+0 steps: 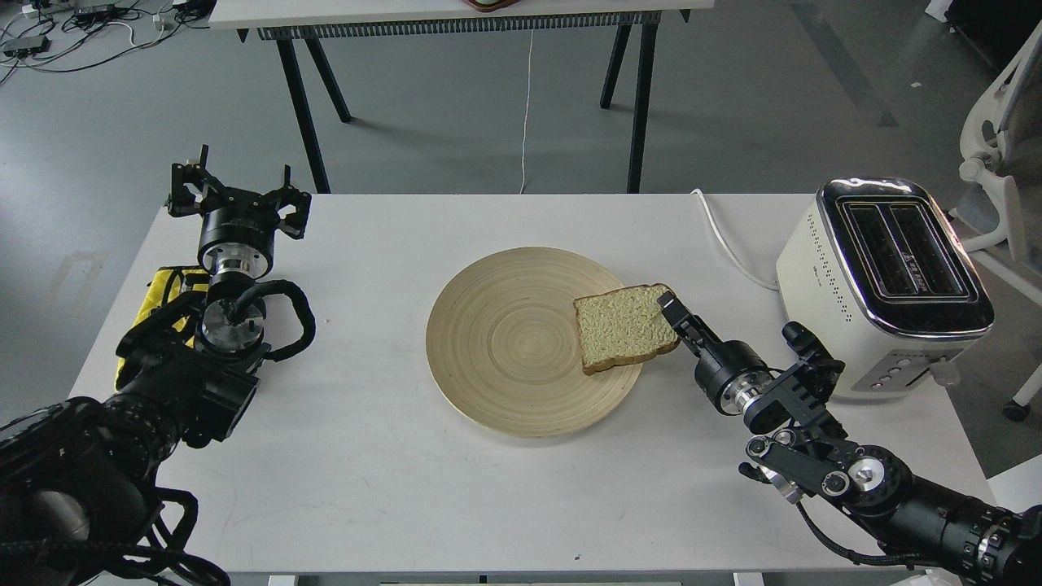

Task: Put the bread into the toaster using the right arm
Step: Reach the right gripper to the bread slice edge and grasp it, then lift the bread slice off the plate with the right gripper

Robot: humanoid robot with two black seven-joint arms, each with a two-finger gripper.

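Note:
A slice of bread (625, 327) lies on the right side of a round wooden plate (509, 342), its right edge overhanging the rim. My right gripper (669, 310) is at the bread's right edge. One dark finger lies over the top of the crust; the other finger is hidden, so I cannot tell whether the jaws are closed on the slice. The white and chrome toaster (887, 281) stands at the table's right end with two empty slots facing up. My left gripper (237, 189) is open and empty at the far left of the table.
The toaster's white cord (727, 240) runs along the table behind the right arm. A yellow object (161, 295) lies under my left arm. A second table (456, 16) stands beyond, and a white chair (997, 179) is at the right.

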